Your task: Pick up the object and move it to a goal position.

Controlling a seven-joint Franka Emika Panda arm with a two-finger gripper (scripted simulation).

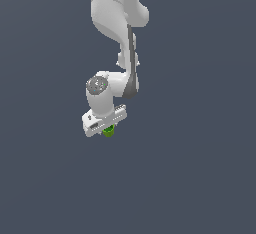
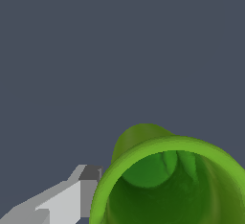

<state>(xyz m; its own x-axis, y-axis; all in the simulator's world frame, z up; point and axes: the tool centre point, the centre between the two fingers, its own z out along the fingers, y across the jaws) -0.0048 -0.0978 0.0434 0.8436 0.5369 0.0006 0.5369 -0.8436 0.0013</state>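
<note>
— Cup [image 2: 167, 184] first: where is it?

— Under my white gripper [image 1: 107, 129]. From the exterior view only a small green part [image 1: 108, 131] shows below it.

— Are the jaws holding it?

— One grey finger [image 2: 72, 196] stands just beside its rim. Contact I cannot tell, the other finger is hidden.

— Around it?

— Plain dark grey ground [image 1: 200, 178].

Bright green cup [image 1: 108, 130], hollow and tapered, peeks out just under the white jaws
</note>
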